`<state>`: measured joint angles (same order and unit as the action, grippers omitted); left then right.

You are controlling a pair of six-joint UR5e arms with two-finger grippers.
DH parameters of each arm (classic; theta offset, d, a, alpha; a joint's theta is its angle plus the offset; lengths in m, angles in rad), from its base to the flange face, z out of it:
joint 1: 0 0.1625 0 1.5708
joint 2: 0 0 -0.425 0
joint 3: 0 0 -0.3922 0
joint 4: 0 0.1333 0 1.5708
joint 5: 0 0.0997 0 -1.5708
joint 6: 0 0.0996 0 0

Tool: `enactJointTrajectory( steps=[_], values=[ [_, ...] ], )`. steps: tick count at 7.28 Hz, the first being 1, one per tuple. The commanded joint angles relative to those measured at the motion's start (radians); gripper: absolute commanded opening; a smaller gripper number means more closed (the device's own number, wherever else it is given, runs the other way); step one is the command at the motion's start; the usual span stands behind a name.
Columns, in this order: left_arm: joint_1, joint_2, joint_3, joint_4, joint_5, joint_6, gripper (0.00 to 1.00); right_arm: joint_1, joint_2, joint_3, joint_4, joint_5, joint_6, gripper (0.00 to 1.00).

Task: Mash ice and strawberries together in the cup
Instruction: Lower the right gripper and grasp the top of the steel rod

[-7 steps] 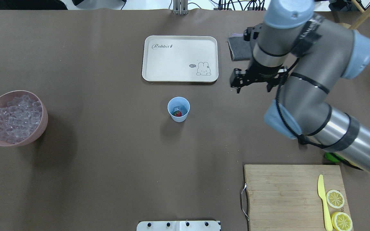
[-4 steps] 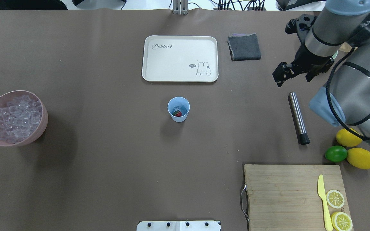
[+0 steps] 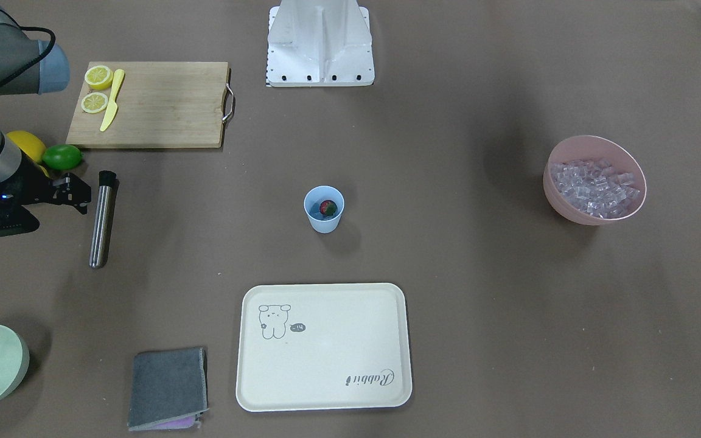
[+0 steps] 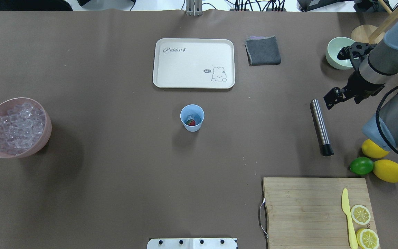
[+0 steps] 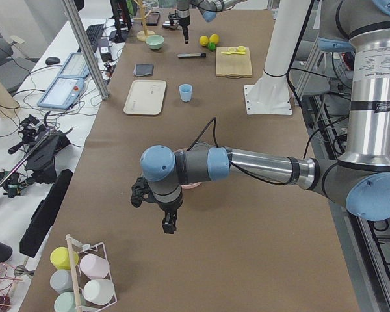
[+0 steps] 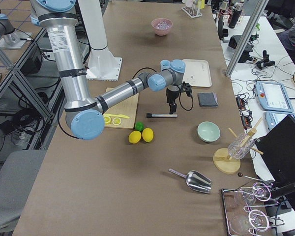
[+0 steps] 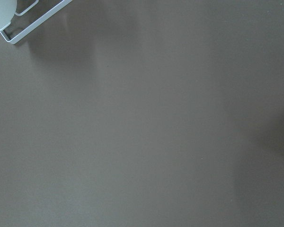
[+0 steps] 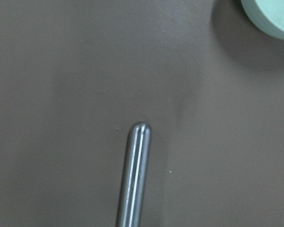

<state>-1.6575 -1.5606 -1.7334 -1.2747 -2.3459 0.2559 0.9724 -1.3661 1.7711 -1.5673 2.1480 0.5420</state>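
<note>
The light-blue cup point(image 4: 192, 118) point(image 3: 324, 210) stands mid-table with the red strawberry point(image 4: 191, 122) point(image 3: 327, 207) and a clear ice cube point(image 4: 190, 116) inside it. More ice point(image 4: 16, 128) point(image 3: 594, 188) fills the pink bowl point(image 4: 45, 138) at the table's left end. My right gripper point(image 4: 333, 98) point(image 3: 80, 194) hovers open and empty beside the far end of a metal rod point(image 4: 320, 127) point(image 8: 135, 175). My left gripper point(image 5: 168, 224) hangs over bare table near the pink bowl, empty but seen only from the side, so I cannot tell whether it is open or closed.
A cream tray point(image 4: 193, 63) lies behind the cup, with a grey cloth point(image 4: 263, 51) and a pale green bowl point(image 4: 337, 53) to its right. Two lemons point(image 4: 388, 170) and a lime point(image 4: 361, 165) sit by the cutting board point(image 4: 302, 207), which carries lemon slices and a yellow knife point(image 4: 347, 214).
My right arm has swung right and toward the robot, from beside the tray to the rod's far end, uncovering the rod, lemons, lime and green bowl. The cup has not moved.
</note>
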Motion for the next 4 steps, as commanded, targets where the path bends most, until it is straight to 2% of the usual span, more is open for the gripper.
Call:
enactJointTrajectory(
  steps=[1, 4],
  values=[
    [0.001, 0.001, -0.003, 0.001, -0.001, 0.003, 1.00, -0.018, 0.008, -0.041, 0.026, 0.003, 0.041, 0.98],
    [0.001, 0.002, -0.021, 0.001, -0.001, 0.003, 1.00, -0.031, 0.149, -0.215, 0.029, 0.003, 0.053, 0.94]
  ],
)
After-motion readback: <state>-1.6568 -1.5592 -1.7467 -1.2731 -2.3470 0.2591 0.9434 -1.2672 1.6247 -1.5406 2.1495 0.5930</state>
